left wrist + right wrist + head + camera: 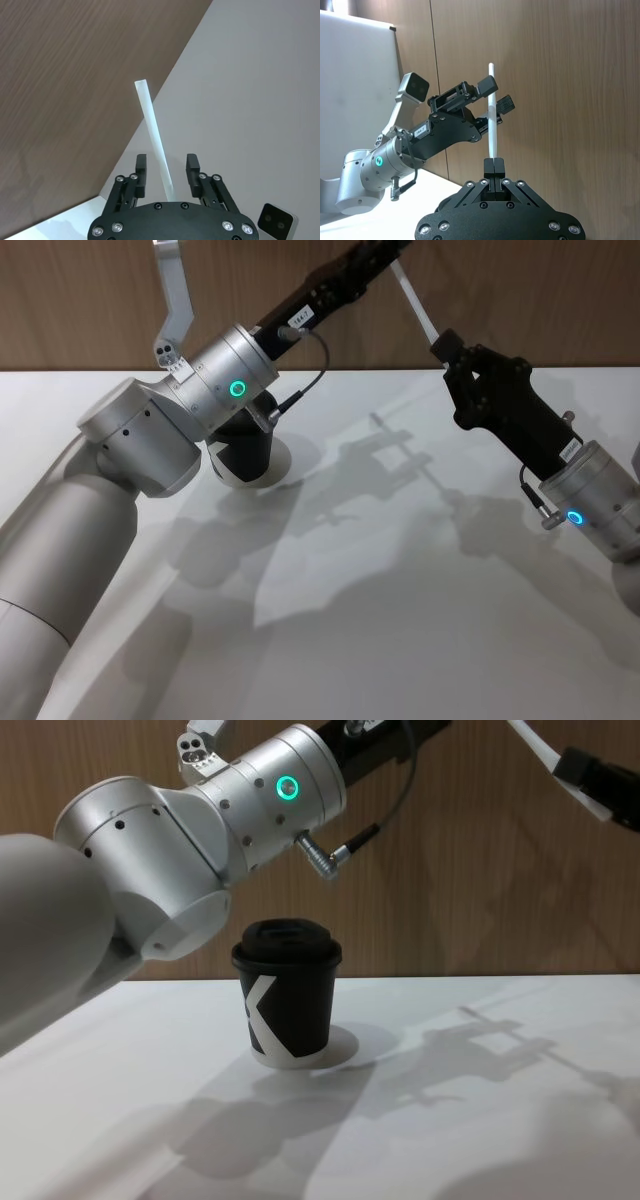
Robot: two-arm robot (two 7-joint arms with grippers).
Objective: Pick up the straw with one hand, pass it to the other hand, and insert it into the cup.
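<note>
Straw (415,305) held in the air, up and to the right of the cup (245,455).
Head view: right gripper (447,345) clamps the straw's lower end, well right of the cup and above it; left gripper (385,252) reaches over the cup to the straw's upper part; cup stands on the white table (400,620) under the left arm. Left wrist view: left fingers (141,165) spread apart, straw running between them, touching neither. Right wrist view: right fingers (493,165) closed on the straw, which stands up from them past the left gripper's parted fingers. Chest view: cup upright, lid on; straw tilted, high and to the right of the cup, its lower end in the right gripper.
</note>
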